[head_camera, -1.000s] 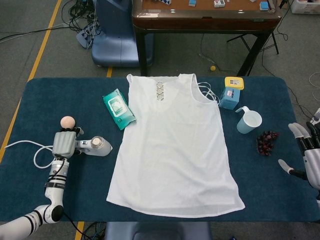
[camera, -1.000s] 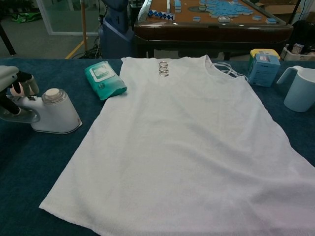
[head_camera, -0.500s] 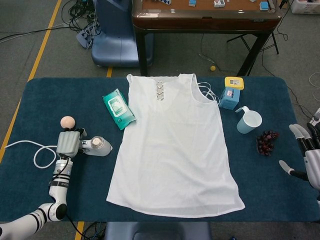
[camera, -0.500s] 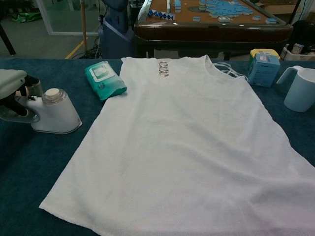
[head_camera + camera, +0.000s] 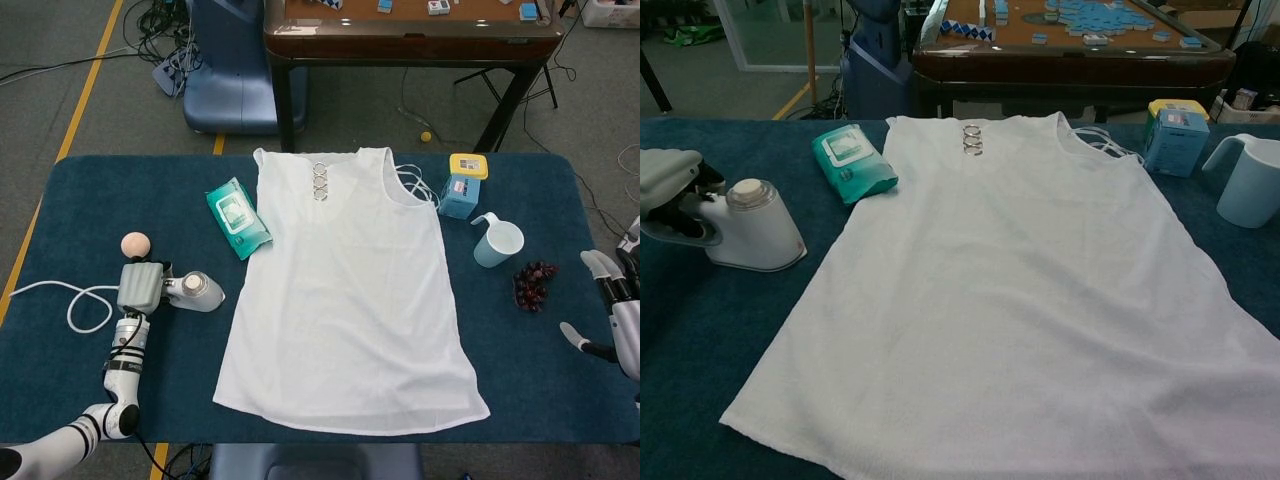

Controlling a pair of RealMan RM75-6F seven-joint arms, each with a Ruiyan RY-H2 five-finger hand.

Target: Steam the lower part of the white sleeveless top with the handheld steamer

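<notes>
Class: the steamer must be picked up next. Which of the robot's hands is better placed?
Left. The left hand is at the handheld steamer; the right hand sits beyond the white top.

White sleeveless top (image 5: 350, 290) on a dark blue counter (image 5: 90, 200). At 9 o'clock, a white handheld steamer (image 5: 195, 292) beside a grey left robot hand (image 5: 140, 286). At 11 o'clock, a teal wipes pack (image 5: 237, 217) with a white label. At 2 o'clock, a blue box (image 5: 462, 190) in front of a yellow box, a pale blue cup (image 5: 497, 243) and dark purple grapes (image 5: 533, 284).

Bright, even overhead light casts only faint shadows, and both views are sharp, without noticeable glare.
</notes>
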